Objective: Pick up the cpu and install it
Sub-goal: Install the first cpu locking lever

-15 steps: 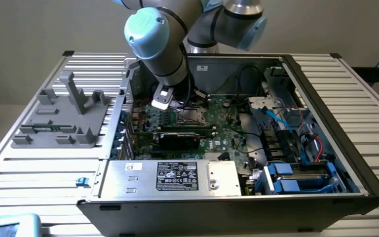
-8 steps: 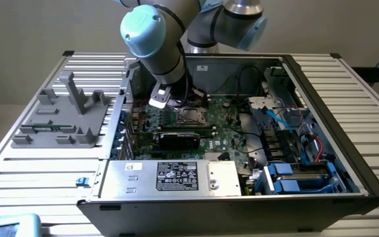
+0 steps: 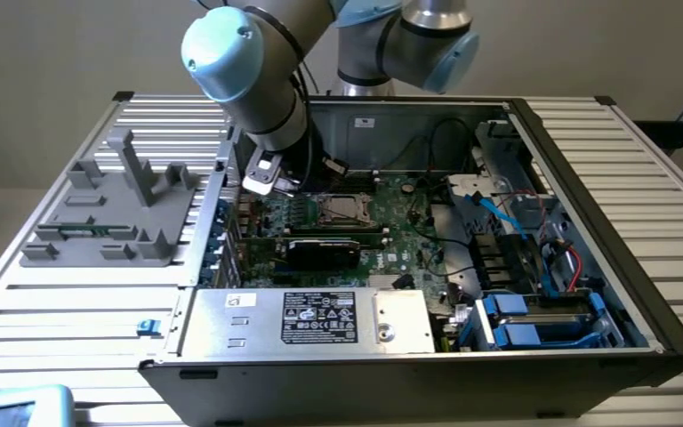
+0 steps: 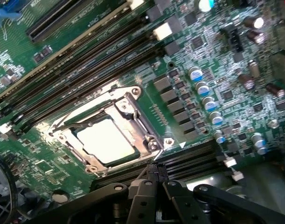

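Now one cpu (image 4: 105,140) in socket, one gripper (image 4: 155,171) closed, empty

The cpu (image 4: 105,140) lies open from above in its socket frame (image 4: 133,109) — hemmed by the memory slots (image 4: 86,56), the black card (image 3: 324,250) and a capacitor row (image 4: 207,102) — fingers (image 4: 154,175) pressed together just beside it.
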`<state>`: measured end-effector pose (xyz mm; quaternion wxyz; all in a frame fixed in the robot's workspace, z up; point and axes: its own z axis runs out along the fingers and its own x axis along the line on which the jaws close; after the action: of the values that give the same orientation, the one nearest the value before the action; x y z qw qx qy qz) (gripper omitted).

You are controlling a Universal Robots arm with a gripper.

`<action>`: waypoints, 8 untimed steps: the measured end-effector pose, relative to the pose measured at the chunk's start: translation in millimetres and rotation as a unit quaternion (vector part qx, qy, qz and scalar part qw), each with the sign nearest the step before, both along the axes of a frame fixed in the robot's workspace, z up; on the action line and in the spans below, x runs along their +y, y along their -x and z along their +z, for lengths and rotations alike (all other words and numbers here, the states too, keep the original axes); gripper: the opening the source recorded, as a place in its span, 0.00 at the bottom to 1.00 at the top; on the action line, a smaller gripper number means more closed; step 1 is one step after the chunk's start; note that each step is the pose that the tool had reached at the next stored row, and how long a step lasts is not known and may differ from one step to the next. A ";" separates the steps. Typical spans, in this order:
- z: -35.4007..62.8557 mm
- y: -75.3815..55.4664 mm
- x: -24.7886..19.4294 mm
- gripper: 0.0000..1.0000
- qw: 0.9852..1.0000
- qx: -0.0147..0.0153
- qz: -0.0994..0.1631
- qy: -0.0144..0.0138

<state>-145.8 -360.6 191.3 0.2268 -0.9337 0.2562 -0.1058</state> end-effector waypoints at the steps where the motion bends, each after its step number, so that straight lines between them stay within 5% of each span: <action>1: 0.0 0.7 0.0 0.11 1.000 0.000 0.000 0.000; 8: -0.6 1.4 1.4 0.11 1.000 -0.006 0.000 0.000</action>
<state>-147.2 -359.2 190.7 0.2283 -0.9330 0.2547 -0.1116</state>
